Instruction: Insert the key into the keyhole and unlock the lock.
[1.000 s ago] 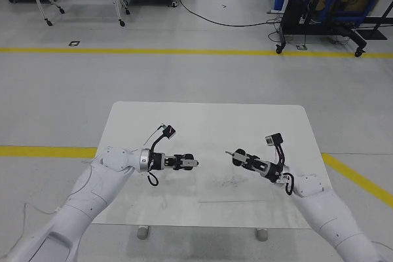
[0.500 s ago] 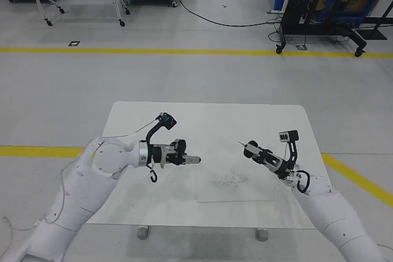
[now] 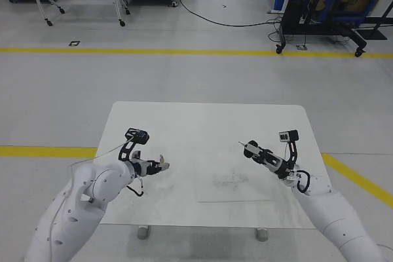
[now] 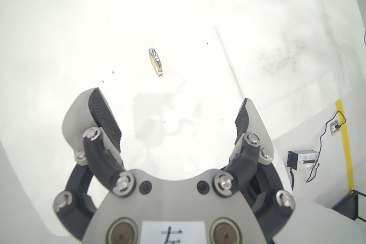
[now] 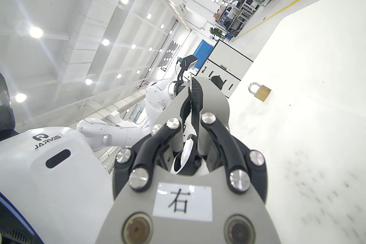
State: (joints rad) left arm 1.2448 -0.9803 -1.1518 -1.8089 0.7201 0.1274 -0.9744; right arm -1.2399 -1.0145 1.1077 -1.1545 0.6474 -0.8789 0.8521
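From the top I see the left gripper (image 3: 160, 164) over the left side of the white table (image 3: 203, 124) and the right gripper (image 3: 247, 147) opposite, pinched on what looks like a thin silver key (image 3: 240, 143). Left wrist: jaws spread wide, a small brass padlock (image 4: 155, 62) on the table just ahead, untouched. Right wrist: fingers pressed together, padlock well apart
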